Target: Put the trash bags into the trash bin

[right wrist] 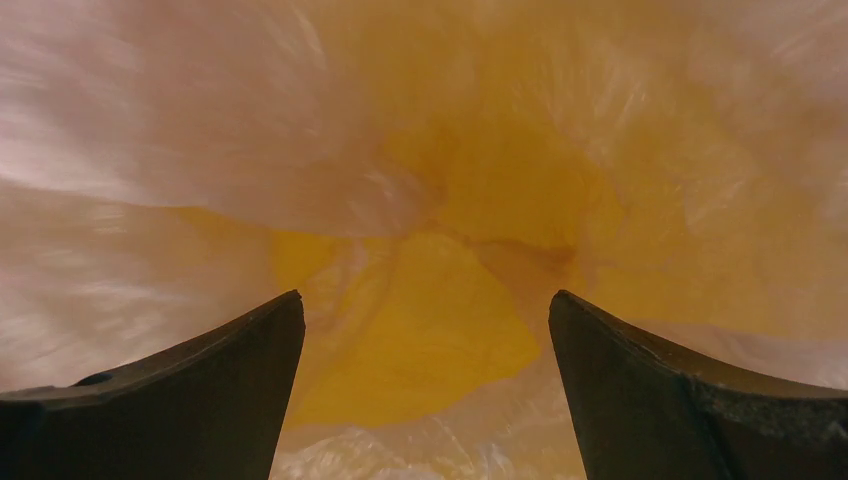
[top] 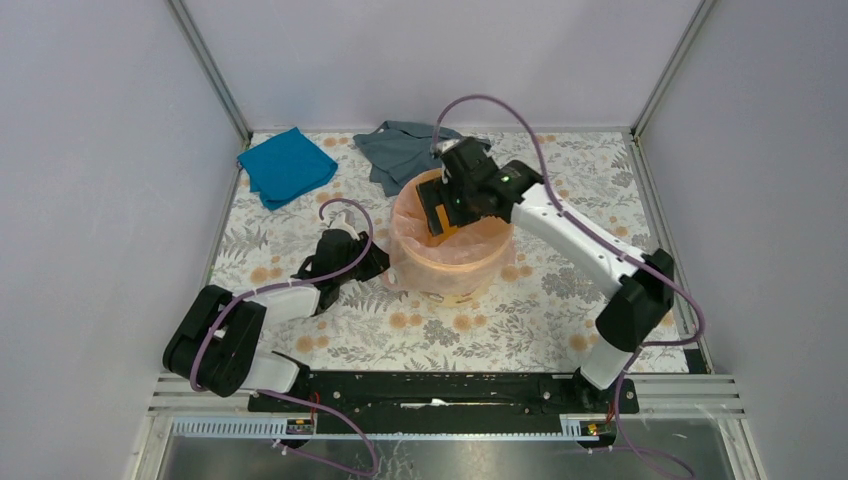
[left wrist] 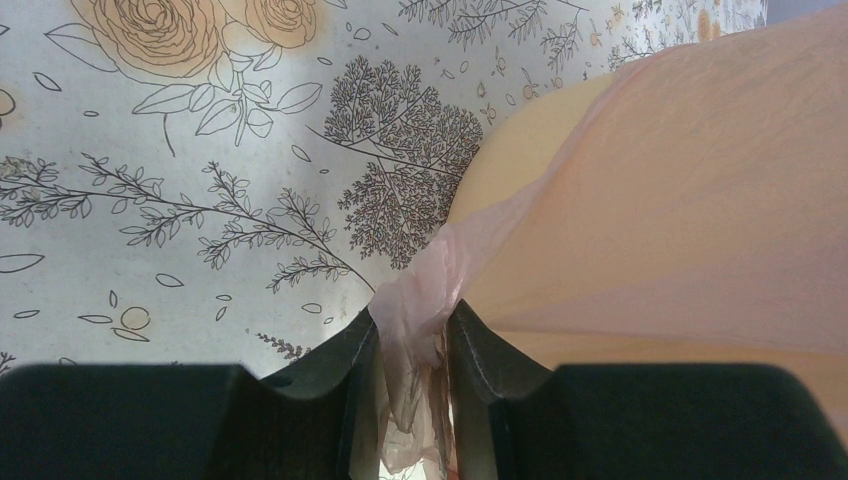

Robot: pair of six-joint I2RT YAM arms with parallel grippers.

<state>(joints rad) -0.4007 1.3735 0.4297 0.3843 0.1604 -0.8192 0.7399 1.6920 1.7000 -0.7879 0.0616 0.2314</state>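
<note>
One trash bin (left wrist: 528, 132), one trash bag (top: 405, 255), one teal cloth (top: 287, 165) and one grey cloth (top: 395, 150) are counted on the flowered table (top: 540, 300); the bag is seen lining the bin, with its film folded over the rim; the left gripper (left wrist: 410, 340) is held low beside the bin's left wall, a twist of film bunched between narrowly parted fingers, though a firm hold cannot be told; the right gripper (right wrist: 425, 330) is reached down inside the bin, fingers spread wide.
</note>
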